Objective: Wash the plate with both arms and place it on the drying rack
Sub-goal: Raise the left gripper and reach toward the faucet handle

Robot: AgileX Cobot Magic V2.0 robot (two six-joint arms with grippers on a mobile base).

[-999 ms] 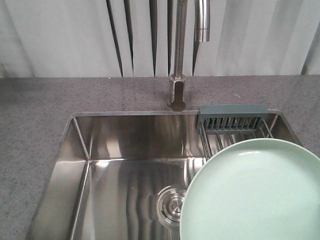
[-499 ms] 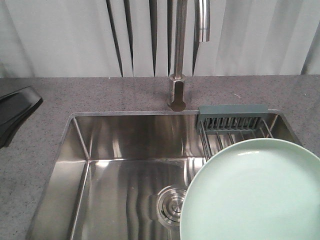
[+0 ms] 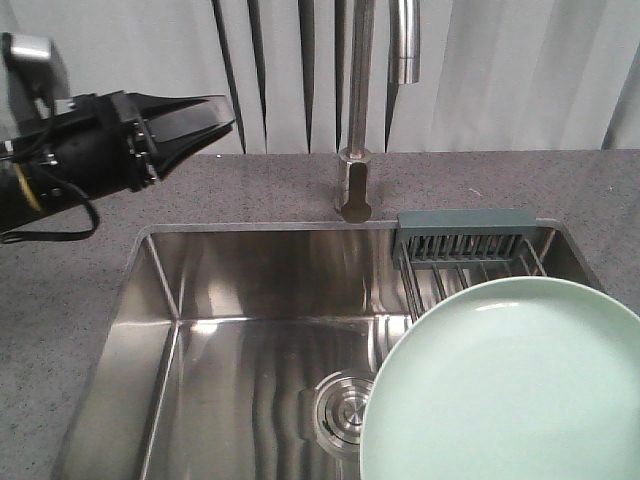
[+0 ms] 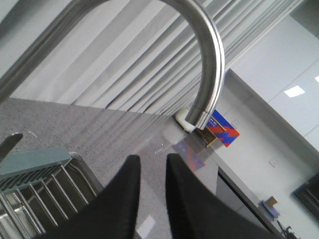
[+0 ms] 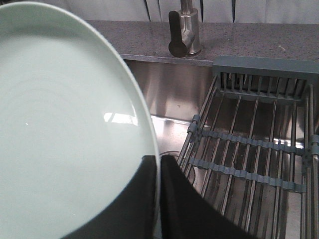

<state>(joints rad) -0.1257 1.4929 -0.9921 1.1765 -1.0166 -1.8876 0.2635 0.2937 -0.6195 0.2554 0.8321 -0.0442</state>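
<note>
A grey speckled countertop (image 3: 250,185) spans the whole width, with a steel sink (image 3: 200,330) sunk into it. A chrome faucet (image 3: 355,190) stands on the countertop just behind the middle of the sink's back edge. A drying rack (image 5: 249,149) of steel wires lies across the sink's right part, its teal-grey end piece against the back right corner. A round drain (image 3: 340,410) sits in the sink floor.

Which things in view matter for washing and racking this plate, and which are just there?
Job:
plate, gripped at its rim by right gripper
left gripper, empty
faucet
sink
rack

Just there:
counter
curtain
</note>
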